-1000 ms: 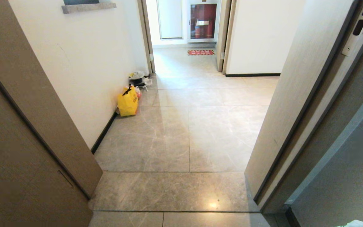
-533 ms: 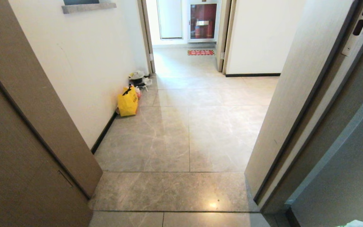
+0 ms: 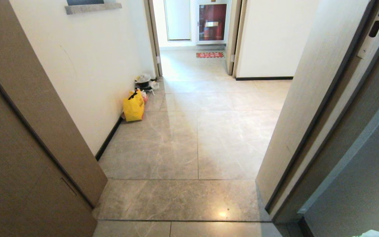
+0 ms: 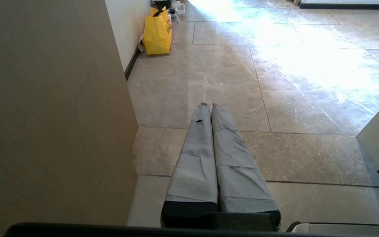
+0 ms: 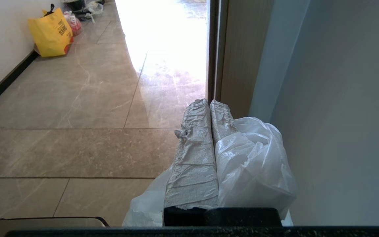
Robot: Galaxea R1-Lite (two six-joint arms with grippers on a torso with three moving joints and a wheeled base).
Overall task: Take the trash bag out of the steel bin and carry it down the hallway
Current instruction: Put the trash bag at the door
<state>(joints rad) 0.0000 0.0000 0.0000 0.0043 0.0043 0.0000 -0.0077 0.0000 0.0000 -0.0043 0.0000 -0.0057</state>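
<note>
Ahead, the hallway [image 3: 196,138] runs toward twelve o'clock between two brown doors. A yellow shopping bag [image 3: 133,107] stands at eleven o'clock by the wall. The right claw [image 5: 209,102] is clamped on the trash bag [image 5: 252,161] (white, crinkly). The left claw [image 4: 208,105] is pressed together, empty.
</note>
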